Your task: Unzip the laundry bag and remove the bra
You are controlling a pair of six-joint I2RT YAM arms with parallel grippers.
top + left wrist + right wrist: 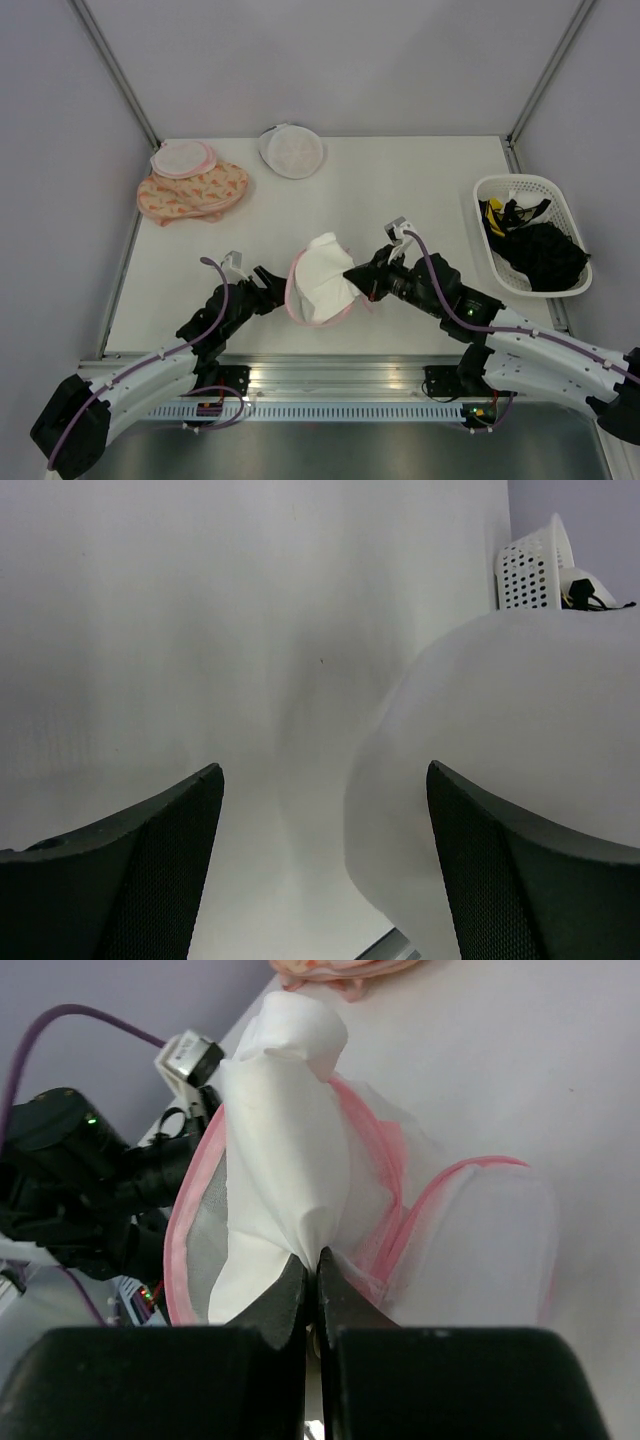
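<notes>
Working at the front of the table [400, 200]. Done with unzipping the laundry bag [480, 1230], spread open there between both arms. Left with drawing the bra [285, 1160], partly out, fully clear, pinched in the clenched right claw [312, 1280], with the left claw [320, 820] released alongside.

— What lies on the bench [400, 200]?
— At the far left, an orange patterned cloth [195, 195]; near it at the back, a plain white round case [292, 150]. A white basket [520, 180] sits at the right edge, and the open laundry bag [480, 1240] hangs near the front.
</notes>
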